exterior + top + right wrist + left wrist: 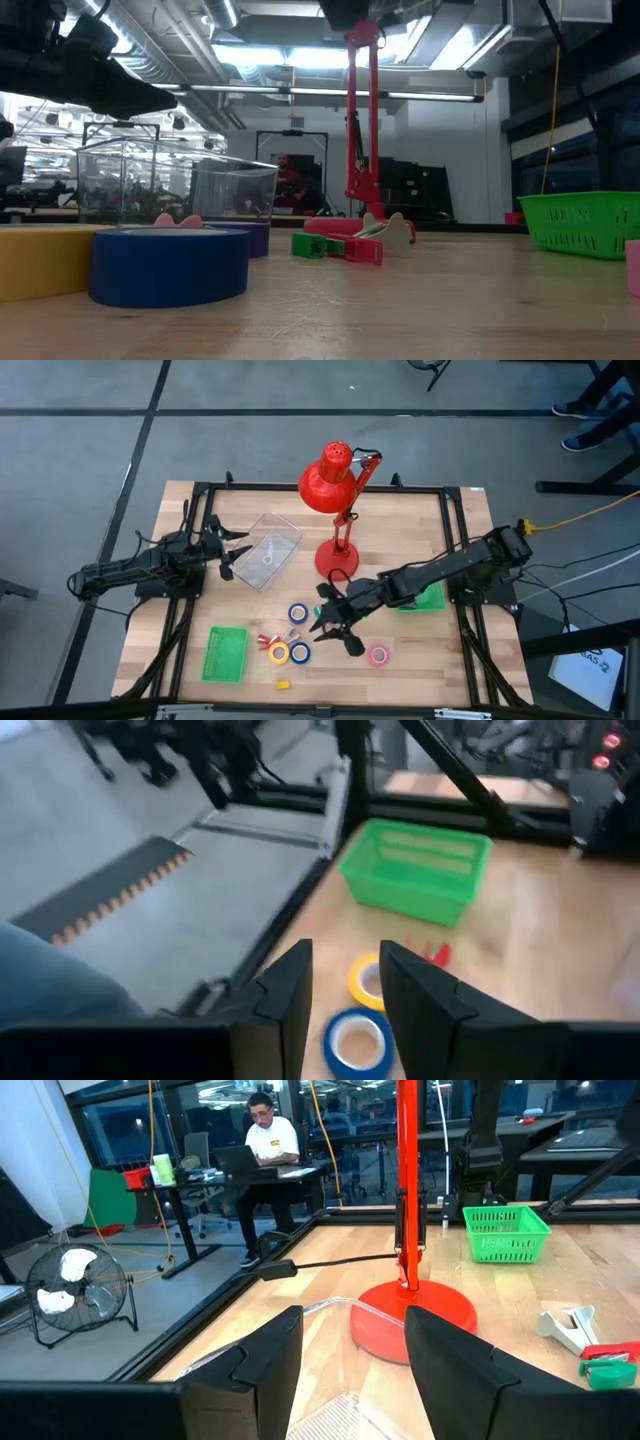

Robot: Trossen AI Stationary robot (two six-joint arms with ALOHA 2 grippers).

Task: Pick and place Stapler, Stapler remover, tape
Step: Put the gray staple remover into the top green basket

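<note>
Seated person (268, 1140) only in left wrist view.

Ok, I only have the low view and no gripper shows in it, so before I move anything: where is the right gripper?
Observer: From above, the right gripper hangs over the tape rolls, in front of the red lamp, with the pink roll to its right.
Operator: Is it holding anything?
Observer: No. Its wrist view shows the fingers apart with nothing between them. A blue roll and a yellow roll lie just ahead.
Operator: And the left arm?
Observer: The left gripper is open and empty beside the clear container, at the table's left.
</note>
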